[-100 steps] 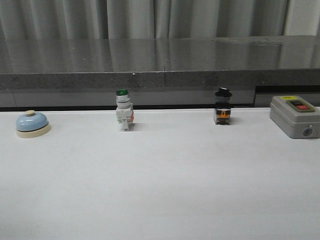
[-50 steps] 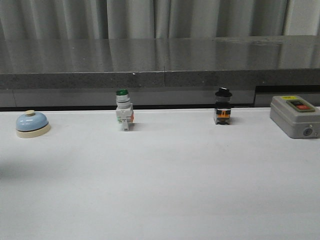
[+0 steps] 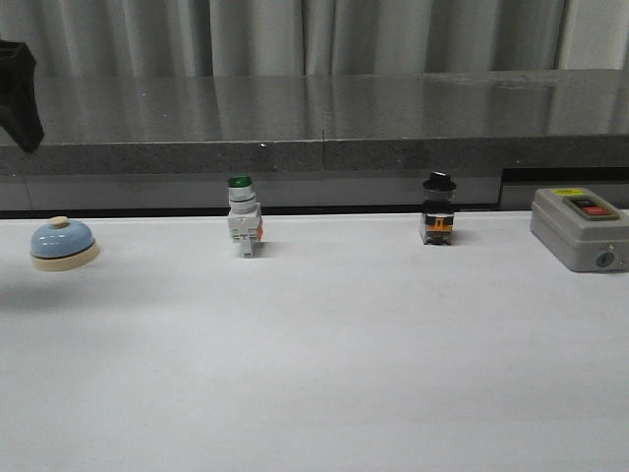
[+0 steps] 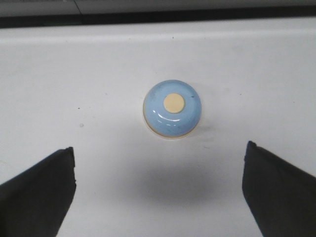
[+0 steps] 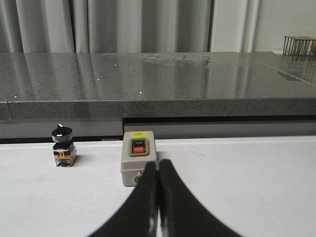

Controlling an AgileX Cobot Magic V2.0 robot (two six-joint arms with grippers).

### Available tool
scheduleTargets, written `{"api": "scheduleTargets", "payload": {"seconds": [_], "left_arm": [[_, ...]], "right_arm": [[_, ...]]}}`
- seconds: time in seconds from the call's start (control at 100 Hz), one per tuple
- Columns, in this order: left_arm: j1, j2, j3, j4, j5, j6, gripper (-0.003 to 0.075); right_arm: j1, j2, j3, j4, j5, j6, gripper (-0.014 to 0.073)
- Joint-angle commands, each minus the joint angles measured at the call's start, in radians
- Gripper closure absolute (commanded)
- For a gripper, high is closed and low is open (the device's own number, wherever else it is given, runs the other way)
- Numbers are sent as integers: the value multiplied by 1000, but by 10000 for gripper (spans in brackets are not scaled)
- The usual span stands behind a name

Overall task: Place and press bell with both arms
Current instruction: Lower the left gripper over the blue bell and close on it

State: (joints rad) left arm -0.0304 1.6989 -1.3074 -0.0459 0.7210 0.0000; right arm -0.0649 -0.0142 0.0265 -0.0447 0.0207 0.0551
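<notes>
The light-blue dome bell with its cream base and cream button stands on the white table at the far left. In the left wrist view the bell lies ahead of my open left gripper, whose dark fingers are spread wide and hold nothing. A black part of the left arm shows at the front view's left edge, above the bell. My right gripper is shut and empty, its fingertips in front of the grey box; it does not show in the front view.
A white push-button switch with a green cap, a black knob switch and a grey box with a red button stand along the table's back. The grey box also shows in the right wrist view. A dark stone ledge runs behind.
The left arm has come into the front view at the upper left, above the bell. The bell and the switches have not moved.
</notes>
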Motion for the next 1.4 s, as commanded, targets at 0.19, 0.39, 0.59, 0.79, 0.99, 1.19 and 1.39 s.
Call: {"api": "scheduleTargets", "payload": {"seconds": [0.19, 0.39, 0.59, 0.79, 0.99, 1.19, 1.39], "left_arm": [[1, 101, -137, -37, 1, 0, 81], [-1, 200, -207, -65, 27, 0, 81], [-6, 272, -236, -84, 30, 0, 81], [-16, 322, -242, -100, -4, 0, 81], [-16, 362, -253, -98, -23, 0, 81], [-16, 363, -253, -96, -51, 0, 104], [-16, 363, -253, -96, -52, 0, 277]], "right_arm": [[1, -15, -15, -12, -91, 0, 654], [1, -15, -15, -12, -91, 0, 654], [1, -15, -15, -12, -91, 0, 654], [1, -15, -15, -12, -91, 0, 654], [1, -15, -15, -12, -91, 0, 654], [1, -15, -15, -12, -91, 0, 654], [1, -15, -15, -12, -91, 0, 654]]}}
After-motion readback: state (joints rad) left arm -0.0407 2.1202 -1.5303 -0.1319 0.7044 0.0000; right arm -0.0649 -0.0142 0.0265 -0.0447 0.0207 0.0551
